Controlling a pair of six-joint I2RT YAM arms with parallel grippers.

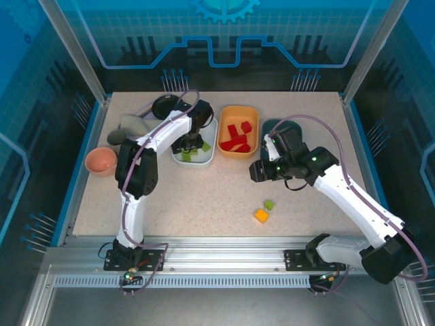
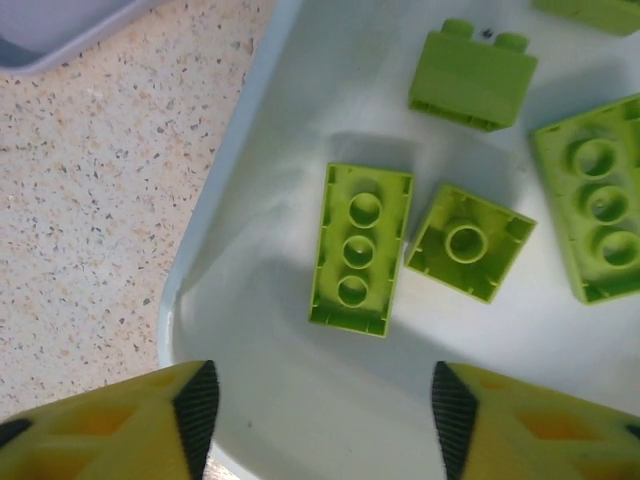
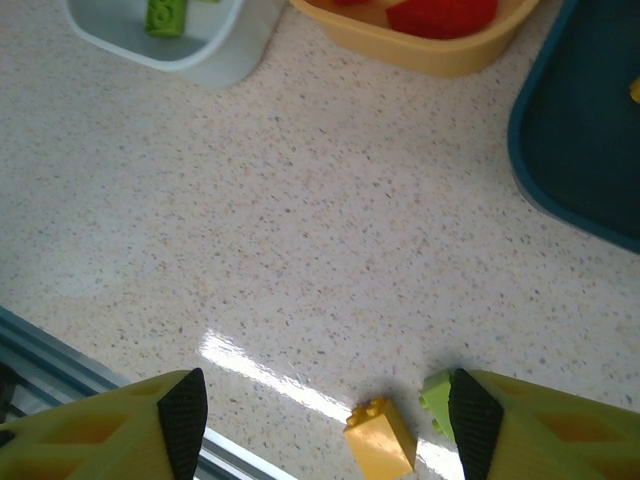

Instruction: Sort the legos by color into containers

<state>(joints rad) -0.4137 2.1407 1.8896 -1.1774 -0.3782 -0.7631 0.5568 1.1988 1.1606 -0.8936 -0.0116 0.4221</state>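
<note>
the left claw (image 1: 185, 147) hangs over the white tub (image 1: 208, 160), its fingers apart with nothing between them. in the left wrist view, green legos (image 2: 360, 248) lie studs-down on the tub floor just ahead of the fingertips (image 2: 197, 400). a long one and a small square one (image 2: 468, 243) sit side by side, with three more further ahead and to the right. the tub's rim (image 2: 215, 200) curves past the left finger.

right of that claw stands the orange tub (image 1: 238, 108), holding red legos (image 1: 238, 138).

the right claw (image 1: 255, 171) is above the bare table (image 1: 204, 197), its fingers spread and holding nothing. from its wrist camera, a yellow-orange lego (image 3: 380, 440) lies on the table between the fingers, nearer the right one, and a green lego (image 3: 437, 395) lies just beside it. from above, both lie on the near side of the claw, apart from it. the dark teal tub (image 3: 580, 130) sits ahead and to the right of this claw.
</note>
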